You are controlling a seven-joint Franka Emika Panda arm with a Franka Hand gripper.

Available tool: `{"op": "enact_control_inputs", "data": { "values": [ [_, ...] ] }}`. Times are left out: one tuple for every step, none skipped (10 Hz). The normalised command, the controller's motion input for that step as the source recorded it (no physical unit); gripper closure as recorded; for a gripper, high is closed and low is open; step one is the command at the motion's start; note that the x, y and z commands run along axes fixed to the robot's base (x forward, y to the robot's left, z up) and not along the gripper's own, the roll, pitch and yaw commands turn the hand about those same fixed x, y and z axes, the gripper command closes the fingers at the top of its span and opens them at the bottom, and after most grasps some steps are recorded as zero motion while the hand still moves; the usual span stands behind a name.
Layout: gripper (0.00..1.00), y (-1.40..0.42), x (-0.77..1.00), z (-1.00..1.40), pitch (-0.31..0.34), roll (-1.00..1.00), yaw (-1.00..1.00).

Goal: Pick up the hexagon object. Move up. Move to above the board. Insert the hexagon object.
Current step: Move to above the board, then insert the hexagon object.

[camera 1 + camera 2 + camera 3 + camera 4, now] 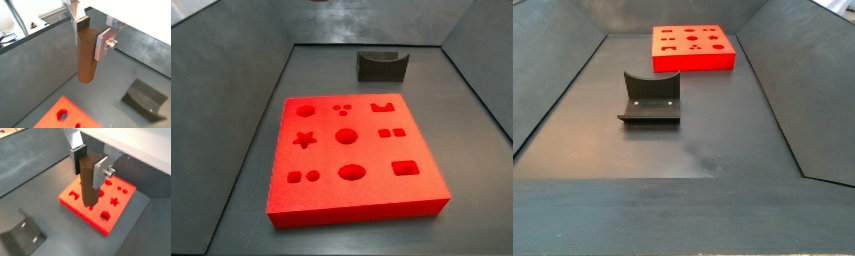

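Observation:
In both wrist views my gripper point(91, 36) point(89, 168) is shut on the hexagon object point(87, 57) point(89, 185), a tall reddish-brown peg gripped near its top and hanging upright well above the floor. Below it lies the board point(117, 211), bright red with shaped holes; a wrist view catches only its corner point(59, 118). Both side views show the whole board point(345, 206) point(694, 63) flat on the grey floor. Neither side view shows the gripper, though one just catches the tip of the peg.
A dark grey U-shaped block point(381, 66) point(651, 100) stands on the floor apart from the board, also seen in both wrist views point(143, 100) point(20, 239). Sloped grey walls point(553, 90) enclose the floor.

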Motion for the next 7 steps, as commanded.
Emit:
{"op": "enact_control_inputs", "data": {
  "values": [
    [1.0, -1.0, 0.44, 0.08, 0.141, 0.0, 0.01],
    [1.0, -0.91, 0.43, 0.08, 0.145, 0.01, 0.01],
    [1.0, -0.73, 0.36, 0.07, 0.142, 0.01, 0.01],
    [1.0, -0.38, 0.22, 0.04, 0.13, 0.03, 0.01],
    [1.0, -0.23, 0.15, 0.03, 0.097, 0.03, 0.01],
    [1.0, 0.0, -0.19, -0.16, -0.053, 0.0, 0.0],
    [1.0, 0.04, -0.05, 0.0, 0.0, 0.0, 0.0]
  ]
}}
